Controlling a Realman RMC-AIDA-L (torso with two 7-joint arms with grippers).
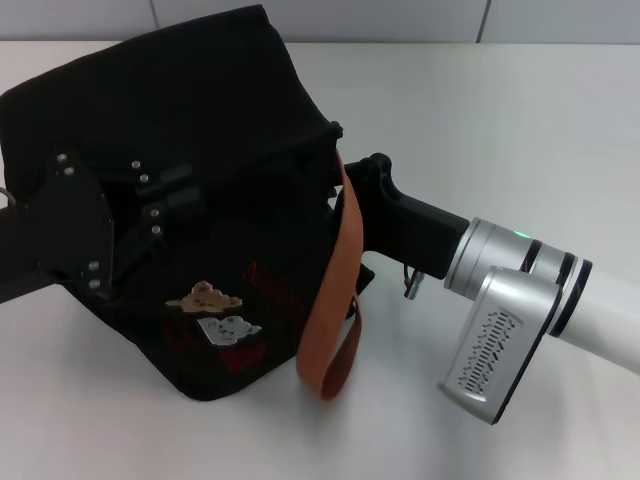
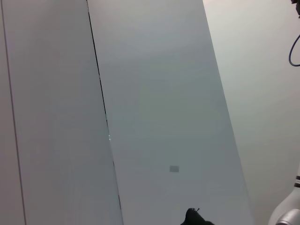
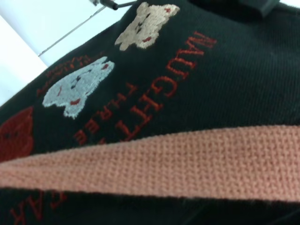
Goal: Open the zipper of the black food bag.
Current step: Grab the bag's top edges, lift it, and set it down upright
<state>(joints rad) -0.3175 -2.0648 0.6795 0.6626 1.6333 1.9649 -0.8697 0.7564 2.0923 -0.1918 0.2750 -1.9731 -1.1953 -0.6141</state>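
The black food bag (image 1: 230,120) lies tipped on the white table, its front with a brown bear patch (image 1: 205,297), a pale bear patch (image 1: 228,328) and red lettering facing me. An orange-brown strap (image 1: 335,290) hangs down its right side. My left gripper (image 1: 175,200) pinches the bag's fabric from the left. At the bag's upper right edge, just behind the strap, sits my right gripper (image 1: 345,190). The right wrist view is filled by the bag front (image 3: 243,84), its bear patches (image 3: 79,84) and the strap (image 3: 187,159). The zipper is hidden.
The white table (image 1: 500,110) stretches to the right and behind the bag, up to a pale panelled wall. My right arm's silver wrist (image 1: 500,330) hovers over the table's right front. The left wrist view shows mostly wall panels (image 2: 154,117).
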